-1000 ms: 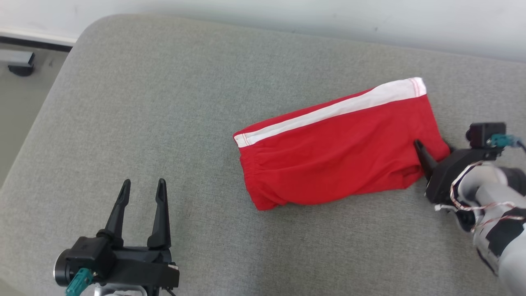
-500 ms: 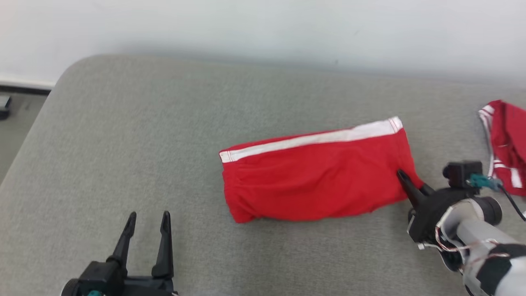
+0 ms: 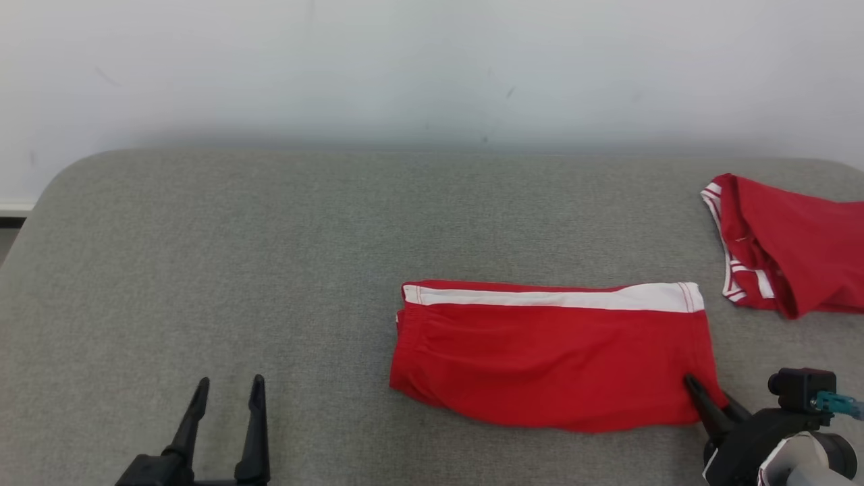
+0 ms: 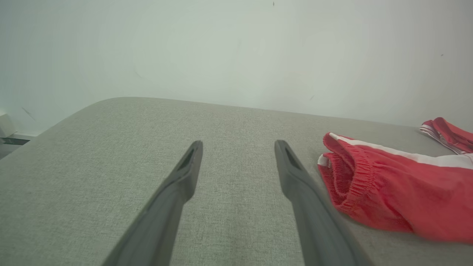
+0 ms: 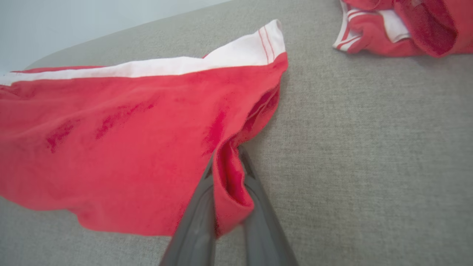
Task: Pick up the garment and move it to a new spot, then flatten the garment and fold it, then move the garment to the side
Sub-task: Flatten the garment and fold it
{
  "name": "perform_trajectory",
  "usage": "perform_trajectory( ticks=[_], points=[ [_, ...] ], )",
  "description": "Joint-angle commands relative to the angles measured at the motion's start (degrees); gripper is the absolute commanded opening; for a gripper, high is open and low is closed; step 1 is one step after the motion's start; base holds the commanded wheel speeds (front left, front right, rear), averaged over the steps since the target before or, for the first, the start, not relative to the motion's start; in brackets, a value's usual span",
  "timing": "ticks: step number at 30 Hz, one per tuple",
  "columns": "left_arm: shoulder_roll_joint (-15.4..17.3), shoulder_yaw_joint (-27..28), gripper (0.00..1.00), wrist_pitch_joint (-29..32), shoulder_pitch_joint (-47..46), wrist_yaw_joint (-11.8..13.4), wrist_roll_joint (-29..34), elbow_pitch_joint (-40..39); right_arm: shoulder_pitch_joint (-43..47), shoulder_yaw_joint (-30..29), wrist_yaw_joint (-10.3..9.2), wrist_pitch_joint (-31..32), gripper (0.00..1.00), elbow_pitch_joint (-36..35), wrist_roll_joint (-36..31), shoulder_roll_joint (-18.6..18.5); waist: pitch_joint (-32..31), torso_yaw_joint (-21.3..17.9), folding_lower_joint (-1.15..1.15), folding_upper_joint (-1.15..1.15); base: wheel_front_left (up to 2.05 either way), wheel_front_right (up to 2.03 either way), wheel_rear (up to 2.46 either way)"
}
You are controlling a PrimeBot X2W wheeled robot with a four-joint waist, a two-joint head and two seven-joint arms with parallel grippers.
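The garment is a pair of red shorts with a white side stripe, folded into a flat oblong on the grey cushion. My right gripper is shut on its near right corner; in the right wrist view the red cloth is pinched between the two fingers. My left gripper stands open at the lower left, well clear of the shorts, with nothing between its fingers. The elastic waistband lies just right of it in the left wrist view.
A second red garment with white trim lies crumpled at the far right of the cushion. A pale wall runs behind. The cushion's rounded left edge drops to the floor. Bare grey surface spreads left of the shorts.
The head camera has tilted up and turned, bringing the second garment and the wall into view. My right gripper has closed on the shorts' corner and the shorts now lie straighter. The left gripper stays open.
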Motion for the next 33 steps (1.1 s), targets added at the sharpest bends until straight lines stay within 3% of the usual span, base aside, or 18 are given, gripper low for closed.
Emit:
perform_trajectory(
  ticks=[1,8,12,24,33],
  points=[
    [0.39,0.91,1.0,-0.14,0.9,0.06,0.56,0.09,0.84,-2.23,0.03,-0.25,1.0,-0.3,-1.16,0.84,-0.55,-1.24,0.01,0.0,0.0,0.0,0.0],
    [0.14,1.89,1.0,-0.14,1.58,0.06,0.96,-0.19,3.52,-13.0,0.03,-0.28,1.0,0.02,-8.66,4.45,-0.95,-2.09,0.01,0.0,0.0,0.0,0.0],
    [0.25,1.54,1.0,-0.14,1.86,0.05,1.41,-0.18,1.86,-16.33,0.03,-0.28,1.0,1.53,-13.24,6.2,-1.09,-2.1,0.01,0.0,0.0,0.0,0.0],
    [-0.08,1.43,1.0,-0.14,1.12,0.05,3.12,0.43,-6.53,-17.66,0.03,4.42,1.0,16.51,-20.39,11.25,-0.15,-1.08,0.01,0.0,0.0,0.0,0.0],
    [-0.15,1.56,1.0,-0.14,-0.29,0.05,2.91,0.92,-7.65,-18.11,0.03,7.42,1.0,21.98,-16.73,15.47,1.05,-0.52,0.01,0.0,0.0,0.0,0.0]
  ],
)
